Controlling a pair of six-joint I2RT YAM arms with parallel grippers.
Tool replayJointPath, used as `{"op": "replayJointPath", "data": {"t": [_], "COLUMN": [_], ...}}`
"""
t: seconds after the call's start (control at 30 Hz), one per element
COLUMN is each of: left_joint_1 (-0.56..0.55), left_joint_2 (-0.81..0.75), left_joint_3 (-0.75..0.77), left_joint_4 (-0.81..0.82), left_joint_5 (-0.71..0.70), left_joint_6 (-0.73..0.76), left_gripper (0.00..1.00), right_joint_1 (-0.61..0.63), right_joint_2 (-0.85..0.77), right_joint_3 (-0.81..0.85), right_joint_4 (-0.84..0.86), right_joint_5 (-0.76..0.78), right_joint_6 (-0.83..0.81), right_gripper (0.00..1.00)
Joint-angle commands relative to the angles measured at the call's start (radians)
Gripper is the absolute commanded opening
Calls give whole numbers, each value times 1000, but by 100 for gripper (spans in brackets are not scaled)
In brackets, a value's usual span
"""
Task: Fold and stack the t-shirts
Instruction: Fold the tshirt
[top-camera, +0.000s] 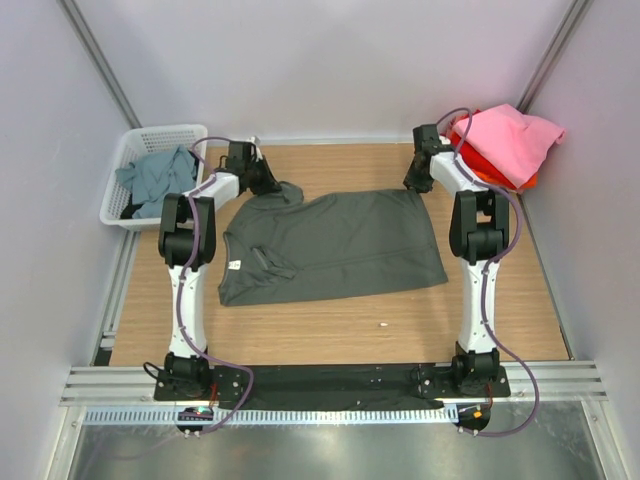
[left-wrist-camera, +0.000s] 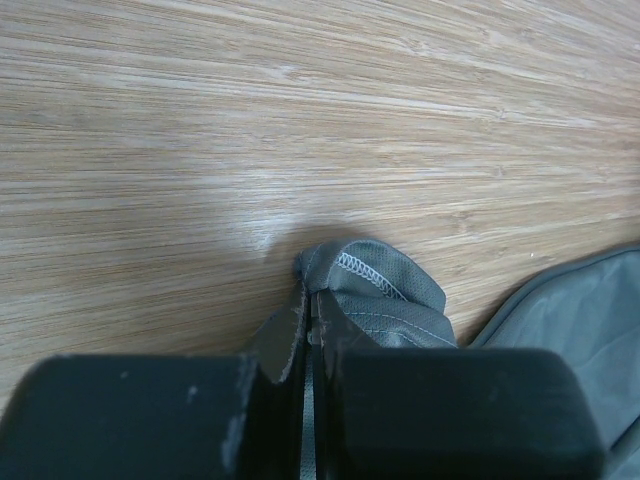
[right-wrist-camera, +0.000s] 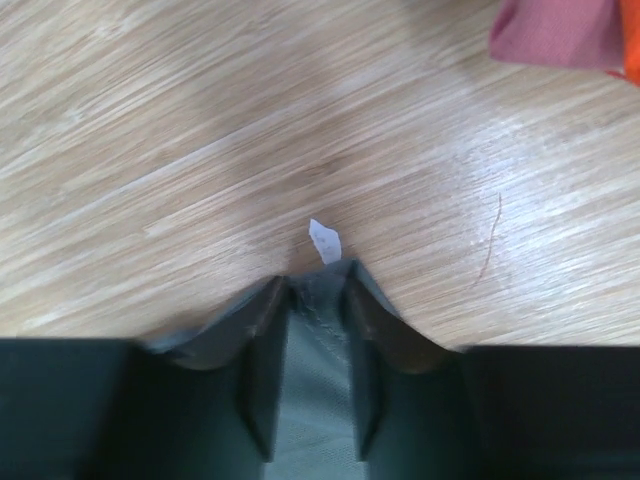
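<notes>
You're in a robot lab cell here, a purpose-built test rig rather than a home. Take the wooden table (top-camera: 330, 330) as the anchor: plain pale walls (top-camera: 330, 60) box it in on the far side and both flanks, and bare aluminium posts (top-camera: 103, 70) run up from its far corners. Along its near edge a black base plate (top-camera: 330, 380) has the left arm (top-camera: 185, 270) and right arm (top-camera: 480, 270) bolted on, cables looping off both. Just nearer than that sit a white slotted cable duct (top-camera: 330, 415) and a sheet-metal surface (top-camera: 330, 455). The only homey stuff is a dark grey t-shirt (top-camera: 340, 245) mid-table, a white basket (top-camera: 150, 135) beside its far-left corner, and pink t-shirts (top-camera: 510, 140) piled at its far-right corner.
</notes>
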Motion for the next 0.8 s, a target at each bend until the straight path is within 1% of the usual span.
{"op": "replayJointPath", "data": {"t": [0.0,0.07,0.1,0.13,0.2,0.23,0.27,0.3,0.37,0.5,0.63,0.77], "left_joint_1": [-4,-4,-4,-4,-4,-3,-3,-3,-4,-4,-14,-38], "left_joint_2": [-53,-51,-51,-51,-51,-48,-45,-48,-69,-143,-240,-335], "left_joint_3": [1,30,47,88,136,185,211,233,266,245,155,69], "left_joint_4": [21,-2,-16,-34,-109,-137,-198,-226,-282,-324,-359,-393], "left_joint_5": [-20,-32,-38,-49,-90,-103,-112,-127,-146,-152,-172,-196], "left_joint_6": [14,14,20,29,59,69,83,98,105,96,100,112], "left_gripper": [0,0,0,0,0,0,0,0,0,0,0,0], "right_joint_1": [-7,-8,-7,-7,-8,-7,-8,-8,-8,-7,-8,-8], "right_joint_2": [-1,0,2,3,10,10,7,-1,-15,-55,-114,-202], "right_joint_3": [16,20,25,31,60,71,84,88,89,75,20,-102], "right_joint_4": [-2,0,0,-5,-26,-34,-42,-43,-42,-36,-28,7], "right_joint_5": [35,31,33,33,34,42,44,44,30,-8,-21,-28], "right_joint_6": [3,3,-1,-5,-12,-15,-17,-17,-20,-15,-18,-17], "right_gripper": [32,23,16,12,7,5,3,1,1,1,1,1]}}
